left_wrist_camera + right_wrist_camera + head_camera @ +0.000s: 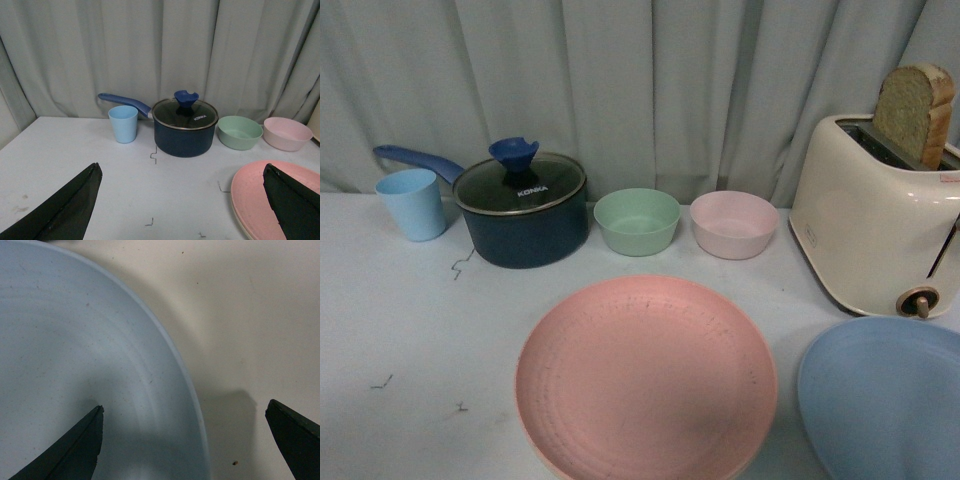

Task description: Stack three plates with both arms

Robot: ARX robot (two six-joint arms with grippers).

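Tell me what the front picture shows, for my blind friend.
A big round matte pink plate lies on a white table, a light blue plate cut off at its right. Behind stand a pale blue cup, dark blue lidded pot, green bowl, pink bowl and cream toaster holding bread.

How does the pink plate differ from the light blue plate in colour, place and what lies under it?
Colour: the pink plate is pink, the light blue plate pale blue. Place: the pink plate lies in the middle, the light blue plate to its right, in front of the toaster. Support: the pink plate rests on a beige plate; no plate shows under the light blue plate. Both are large, round, matte.
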